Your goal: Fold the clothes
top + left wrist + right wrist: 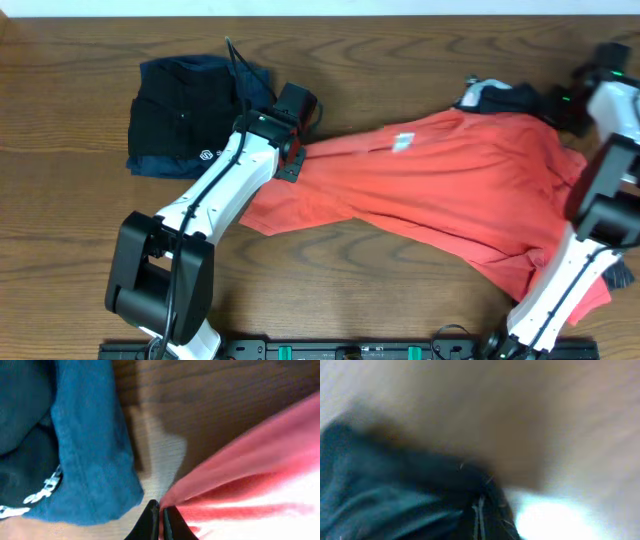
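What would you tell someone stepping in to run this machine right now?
Left hand: shut, pinching the left end of the red T-shirt.
Right hand: shut near the shirt's far right end; what it grips is too blurred to tell.
Red T-shirt: stretched across the table, rumpled, unfolded; a folded dark pile lies beside its left end.
Done: no fold yet. Left: flatten it, then every fold.
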You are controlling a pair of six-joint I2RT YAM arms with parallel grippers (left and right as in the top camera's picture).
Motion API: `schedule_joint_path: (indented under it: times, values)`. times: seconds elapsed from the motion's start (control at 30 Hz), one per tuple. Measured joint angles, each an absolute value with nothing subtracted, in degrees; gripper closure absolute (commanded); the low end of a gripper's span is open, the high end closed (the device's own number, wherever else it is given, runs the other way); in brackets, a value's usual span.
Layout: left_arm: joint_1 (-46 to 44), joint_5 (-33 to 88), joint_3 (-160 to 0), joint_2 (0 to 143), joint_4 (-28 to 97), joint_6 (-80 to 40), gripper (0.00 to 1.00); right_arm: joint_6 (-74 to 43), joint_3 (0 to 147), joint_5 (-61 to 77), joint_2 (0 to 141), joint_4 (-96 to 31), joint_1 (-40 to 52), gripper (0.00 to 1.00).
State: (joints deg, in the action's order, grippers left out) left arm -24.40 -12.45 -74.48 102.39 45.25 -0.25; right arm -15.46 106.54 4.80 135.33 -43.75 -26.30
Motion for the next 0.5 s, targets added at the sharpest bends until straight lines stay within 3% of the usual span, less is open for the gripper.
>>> schedule_joint_path:
  times: [0.3,0.33,0.4,0.5]
  values:
    - [-23.4,-14.0,-74.5,102.4,45.6,-0.3,0.94,-15.0,118.1,5.1,139.3,-53.5,-44.3,0.99]
    - [-23.4,-14.0,-74.5,102.4,45.6,-0.3,0.94,-14.8,119.2,5.3,139.4,-54.1,-44.8,0.94]
    - [-23.4,-14.1,-74.5,102.4,45.6,-0.4,0.94,-14.5,121.8,6.5,139.4,-55.3,-45.2,0.74]
    - [-23.4,-14.2,-74.5,102.4,45.5,-0.7,0.94,-12.9,124.2,13.1,139.3,-55.8,-44.9,0.52]
